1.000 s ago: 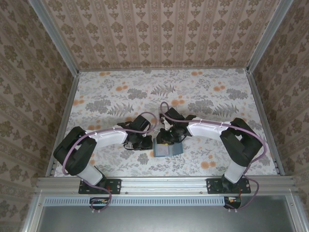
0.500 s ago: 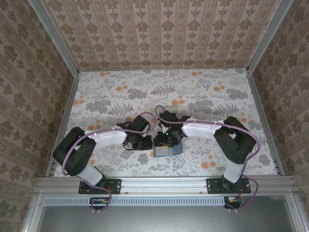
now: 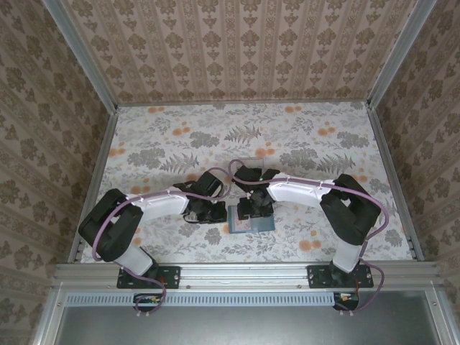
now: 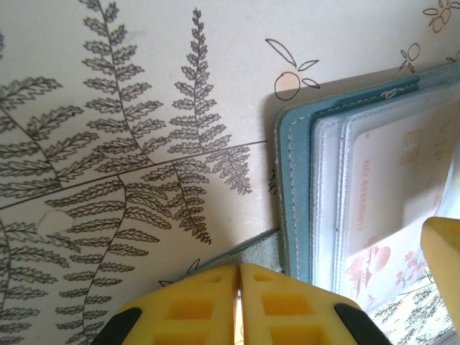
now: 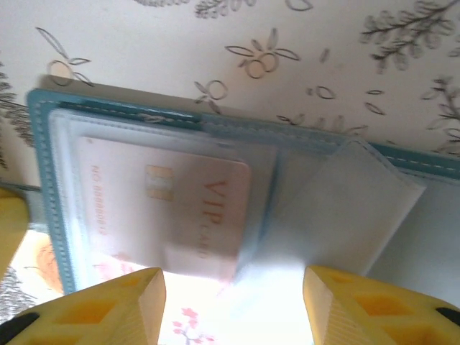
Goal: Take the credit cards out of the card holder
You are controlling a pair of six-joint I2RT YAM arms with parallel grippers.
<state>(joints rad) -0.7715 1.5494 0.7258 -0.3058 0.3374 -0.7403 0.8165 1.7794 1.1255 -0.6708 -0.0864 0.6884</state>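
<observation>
The teal card holder [image 3: 251, 224] lies open on the flowered cloth near the front middle. In the right wrist view a pale pink credit card [image 5: 187, 208] marked VIP sits in a clear sleeve of the holder [image 5: 43, 144]. A loose clear sleeve flap [image 5: 338, 208] lies to its right. My right gripper [image 5: 233, 282] hangs open just above the sleeves with nothing between its fingers. My left gripper [image 4: 239, 287] is shut, its tips down by the holder's [image 4: 295, 201] left edge, where a grey-blue strip shows. The card [image 4: 395, 180] shows through the sleeve there too.
Patterned walls close in the table on three sides, and a metal rail [image 3: 244, 273] runs along the near edge. A faint clear rectangular thing [image 3: 251, 160] lies just behind the right wrist. Both arms [image 3: 302, 192] meet over the holder.
My right gripper has opened wider and shifted right over the holder. The left arm and its shut gripper have stayed put.
</observation>
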